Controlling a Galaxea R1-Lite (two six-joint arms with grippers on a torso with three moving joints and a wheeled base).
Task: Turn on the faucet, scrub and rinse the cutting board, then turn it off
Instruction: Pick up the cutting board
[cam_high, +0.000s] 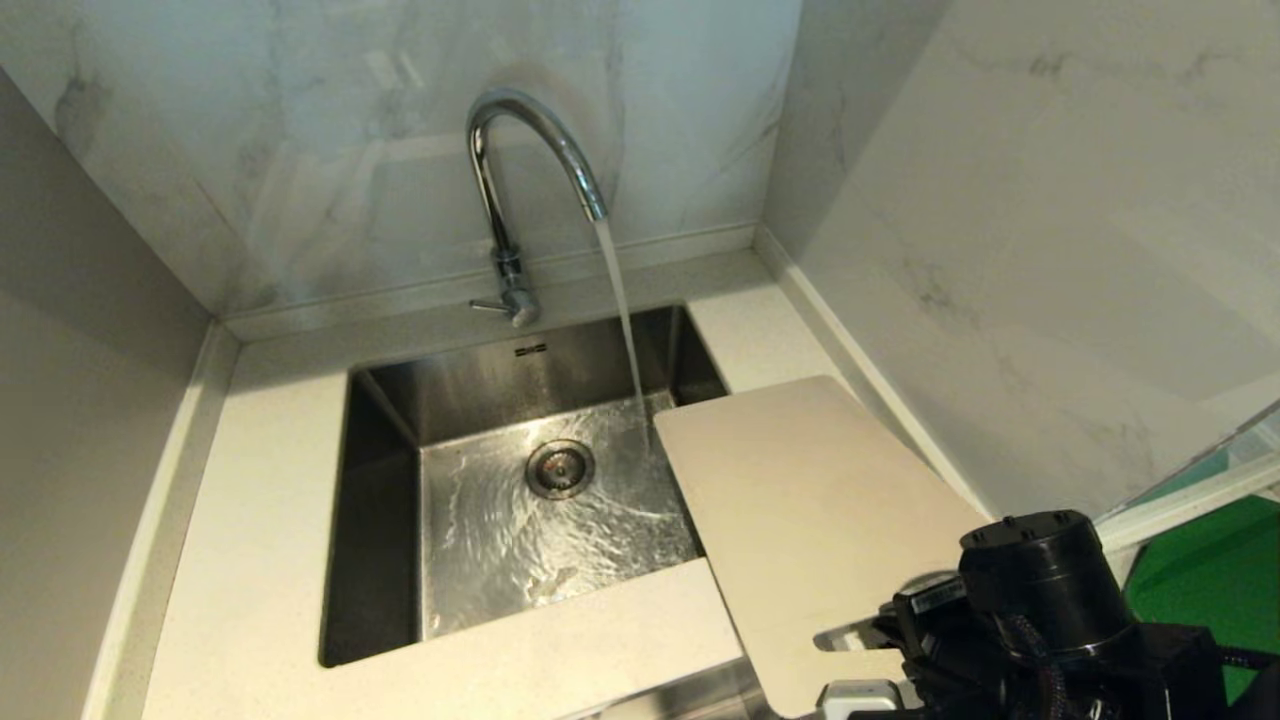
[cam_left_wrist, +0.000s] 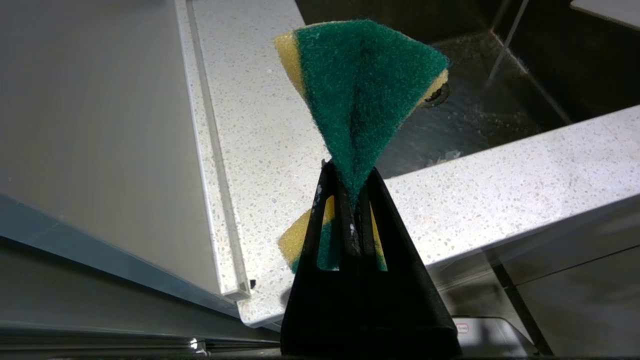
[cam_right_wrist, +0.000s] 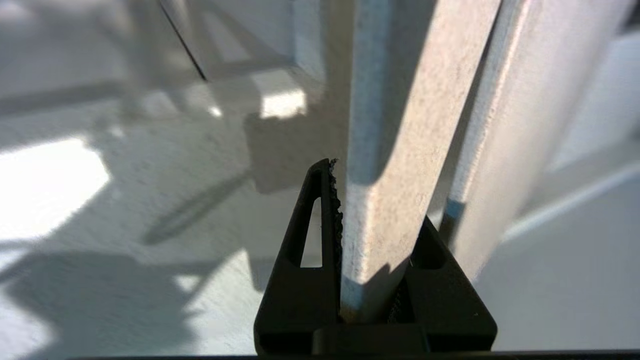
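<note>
I'm in a kitchen: steel sink (cam_high: 400, 520) set in a speckled white countertop (cam_high: 250, 520), chrome gooseneck faucet (cam_high: 520, 160) running water, marble-look wall panels (cam_high: 300, 120) around the corner.

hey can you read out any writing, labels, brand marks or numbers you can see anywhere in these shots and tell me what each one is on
Nothing can be read.
Small dark mark on the sink back wall, below the faucet: too small to read.
Small red-outlined sticker on the grey surface below the counter edge, in the left wrist view: too blurred to read.
Cutting board, sponge: no text visible.
</note>
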